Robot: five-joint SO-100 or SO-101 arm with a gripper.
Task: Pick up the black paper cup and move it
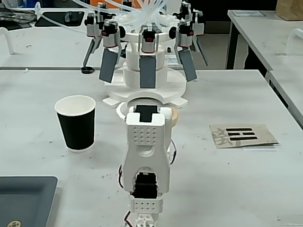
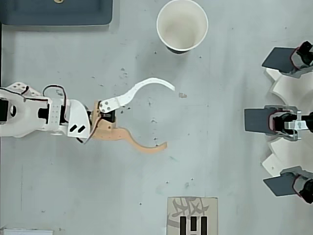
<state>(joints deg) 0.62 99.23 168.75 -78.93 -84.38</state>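
Observation:
The black paper cup (image 1: 75,124) stands upright on the white table, left of the arm in the fixed view. Seen from overhead, the cup (image 2: 168,29) shows its white inside at the top edge. My gripper (image 2: 168,116) is open, its curved white finger (image 2: 146,85) and tan finger (image 2: 142,146) spread wide with nothing between them. It points right in the overhead view, and the cup lies well apart, beyond the white finger. The arm's white body (image 1: 146,142) hides most of the gripper in the fixed view; only a bit of tan finger (image 1: 174,116) shows.
A white device with several dark paddles (image 1: 147,71) stands ahead of the arm, at the right edge in the overhead view (image 2: 281,120). A dark grey tray (image 1: 26,198) (image 2: 56,12) lies near the arm's base. A printed card (image 1: 241,135) (image 2: 192,215) lies flat.

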